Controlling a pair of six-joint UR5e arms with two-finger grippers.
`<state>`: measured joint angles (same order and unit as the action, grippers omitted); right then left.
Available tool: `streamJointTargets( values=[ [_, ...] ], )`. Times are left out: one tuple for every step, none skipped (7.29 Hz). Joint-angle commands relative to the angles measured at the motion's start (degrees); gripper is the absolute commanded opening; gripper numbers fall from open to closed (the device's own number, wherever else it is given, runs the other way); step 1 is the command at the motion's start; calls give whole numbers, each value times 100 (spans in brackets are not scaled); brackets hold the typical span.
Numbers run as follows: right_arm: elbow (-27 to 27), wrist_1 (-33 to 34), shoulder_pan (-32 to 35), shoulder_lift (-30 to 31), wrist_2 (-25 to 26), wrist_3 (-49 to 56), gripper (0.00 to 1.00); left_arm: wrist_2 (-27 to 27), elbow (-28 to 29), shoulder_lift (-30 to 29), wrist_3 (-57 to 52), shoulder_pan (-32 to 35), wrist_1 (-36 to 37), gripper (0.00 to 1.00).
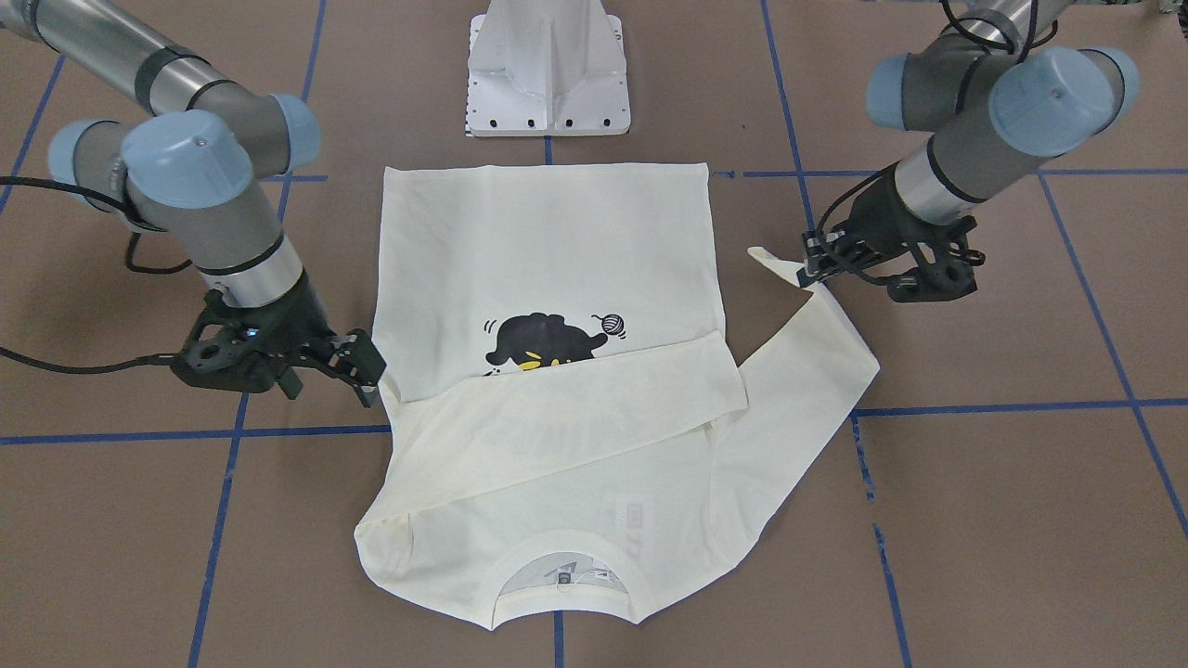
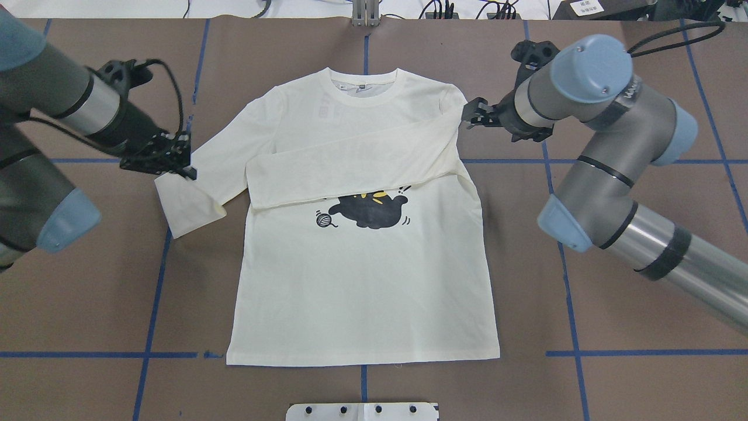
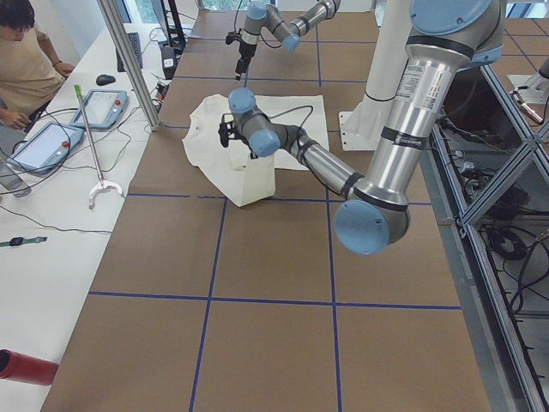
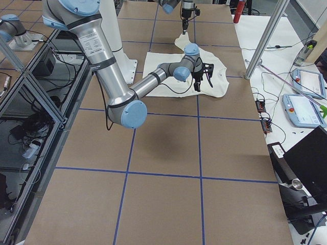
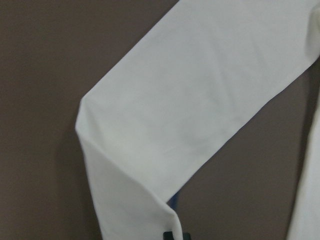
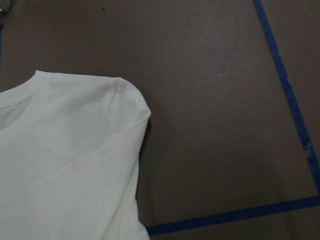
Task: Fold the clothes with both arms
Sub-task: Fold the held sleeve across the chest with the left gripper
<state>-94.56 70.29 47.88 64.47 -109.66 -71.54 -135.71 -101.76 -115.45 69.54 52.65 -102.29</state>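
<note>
Soft matte cream T-shirt (image 2: 362, 280) lay flat mid-table on brown papery table top (image 2: 613, 304) w/ blue tape lines (image 2: 156, 280), ribbed round collar (image 2: 363, 93) on the side away from robot. One long sleeve (image 2: 350, 164) was folded straight across chest, covering top of black cat print (image 2: 371, 210). L gripper (image 2: 186, 169) was pinched tight on other sleeve (image 2: 198, 187) near cuff; R gripper (image 2: 467, 112) hovered just beside shirt's shoulder, jaws apart, holding nothing.

T-shirt (image 2: 362, 280) flat on table (image 2: 613, 304), folded sleeve (image 2: 350, 169) across its chest, L gripper (image 2: 186, 166) at free sleeve (image 2: 198, 187), R gripper (image 2: 470, 111) beside opp. shoulder, pedestal base (image 2: 362, 411) past hem.
</note>
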Motion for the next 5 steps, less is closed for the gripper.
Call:
streamJointTargets(
  values=[
    [-327,-7,808,792,-800,1102,100,367,671,-1964,1388,0,257,0],
    [-309,2,907,873,-811,1298,100,961,1397,-3034,1909,-218,219,0],
    [-309,2,942,891,-794,1248,100,1707,2231,-3897,2253,-872,140,0],
    [-327,-94,969,909,-794,1222,100,2541,3214,-4480,2509,-1479,-374,0],
    [-301,-356,1039,1022,-820,1291,100,2958,3772,-4503,2799,-1886,-1267,0]
  ],
)
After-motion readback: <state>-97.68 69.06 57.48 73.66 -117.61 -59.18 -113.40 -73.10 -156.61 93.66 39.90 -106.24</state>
